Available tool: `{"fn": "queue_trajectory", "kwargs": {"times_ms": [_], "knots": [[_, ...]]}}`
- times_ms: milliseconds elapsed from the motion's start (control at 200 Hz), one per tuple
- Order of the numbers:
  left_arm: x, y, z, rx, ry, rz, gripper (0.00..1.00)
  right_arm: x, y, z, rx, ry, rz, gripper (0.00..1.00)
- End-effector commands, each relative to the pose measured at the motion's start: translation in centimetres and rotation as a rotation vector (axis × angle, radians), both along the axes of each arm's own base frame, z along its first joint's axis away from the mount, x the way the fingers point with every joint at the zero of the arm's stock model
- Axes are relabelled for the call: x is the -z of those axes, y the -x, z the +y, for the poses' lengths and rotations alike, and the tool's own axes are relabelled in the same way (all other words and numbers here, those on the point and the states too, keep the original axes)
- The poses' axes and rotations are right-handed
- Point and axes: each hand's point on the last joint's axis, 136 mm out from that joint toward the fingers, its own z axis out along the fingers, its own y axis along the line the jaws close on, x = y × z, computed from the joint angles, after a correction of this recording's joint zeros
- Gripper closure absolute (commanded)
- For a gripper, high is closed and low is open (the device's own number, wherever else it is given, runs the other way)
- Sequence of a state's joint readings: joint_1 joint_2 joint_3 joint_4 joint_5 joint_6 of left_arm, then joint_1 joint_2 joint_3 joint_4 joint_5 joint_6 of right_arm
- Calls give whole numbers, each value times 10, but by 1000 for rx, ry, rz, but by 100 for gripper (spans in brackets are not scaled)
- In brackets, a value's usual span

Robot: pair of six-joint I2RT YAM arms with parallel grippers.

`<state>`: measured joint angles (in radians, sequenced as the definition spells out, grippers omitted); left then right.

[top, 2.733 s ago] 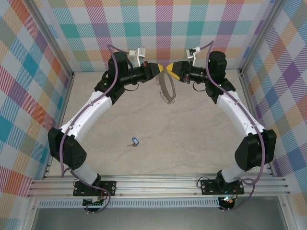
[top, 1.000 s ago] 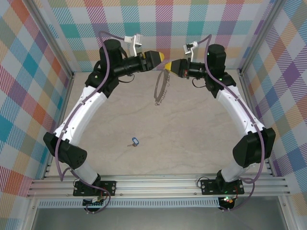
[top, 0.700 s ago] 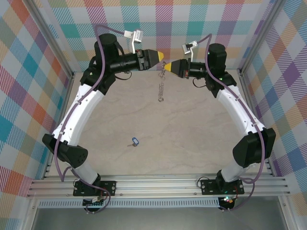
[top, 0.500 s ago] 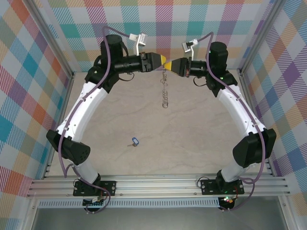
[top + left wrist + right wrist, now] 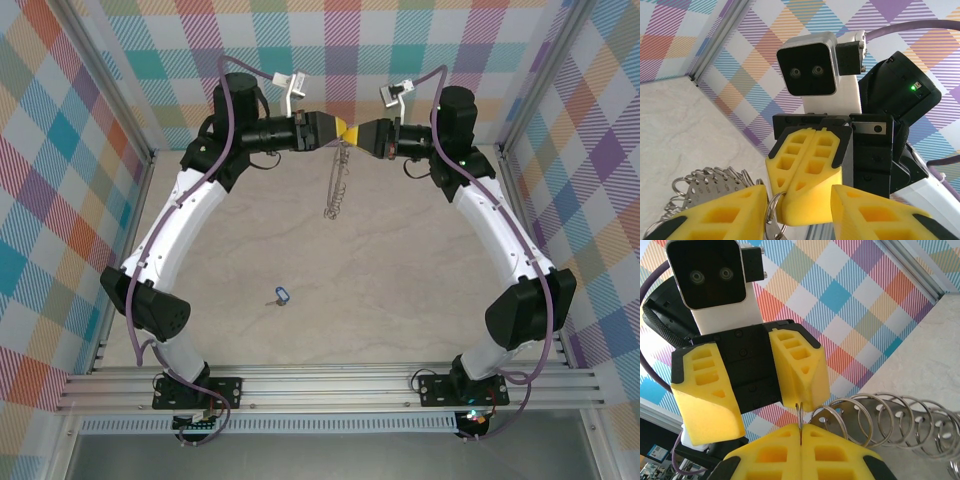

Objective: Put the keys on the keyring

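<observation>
The keyring (image 5: 335,185), a grey metal hoop fringed with small split rings, hangs edge-on above the back of the table. My right gripper (image 5: 358,133) is shut on one thin ring at its top (image 5: 801,427), and the other rings (image 5: 890,415) trail off to the right. My left gripper (image 5: 340,130) faces it tip to tip. The left gripper (image 5: 797,200) is open, its jaws straddling the right gripper's shut tips, with a small ring (image 5: 772,215) beside the left finger (image 5: 715,210). The keys (image 5: 281,295), one tiny key with a blue tag, lie on the table nearer the front.
Plaid walls with metal posts (image 5: 130,110) enclose the marbled tabletop (image 5: 400,280) on three sides. An aluminium rail (image 5: 330,385) carrying both arm bases runs along the front edge.
The left gripper opened, drew back a little and returned to the right gripper's tip, and its jaws are closing again. The hanging keyring turned and swayed from a broad hoop to edge-on. The key stayed put.
</observation>
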<state>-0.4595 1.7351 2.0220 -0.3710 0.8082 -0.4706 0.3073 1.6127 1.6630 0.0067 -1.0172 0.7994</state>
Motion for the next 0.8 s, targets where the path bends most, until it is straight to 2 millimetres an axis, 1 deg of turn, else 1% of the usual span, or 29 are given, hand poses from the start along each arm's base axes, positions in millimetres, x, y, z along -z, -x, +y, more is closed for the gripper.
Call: {"fn": "queue_trajectory", "kwargs": {"times_ms": [0, 220, 375, 555, 655, 770, 800], "knots": [[-2, 6, -2, 44, 15, 6, 64, -29, 15, -3, -13, -32, -95, 100], [3, 10, -1, 47, 9, 15, 69, -25, 8, -3, 4, -30, -83, 100], [6, 12, -1, 48, 6, 16, 75, -22, 4, -2, 13, -30, -71, 100], [7, 13, 1, 44, 4, 16, 76, -18, 0, -2, 23, -27, -58, 100], [7, 13, 3, 32, 3, 13, 81, -16, 0, -2, 25, -27, -52, 100], [6, 12, 4, 15, 4, 6, 81, -13, 0, -2, 25, -26, -44, 100], [6, 11, 5, 4, 3, 8, 79, -13, 0, -2, 24, -26, -44, 100]]}}
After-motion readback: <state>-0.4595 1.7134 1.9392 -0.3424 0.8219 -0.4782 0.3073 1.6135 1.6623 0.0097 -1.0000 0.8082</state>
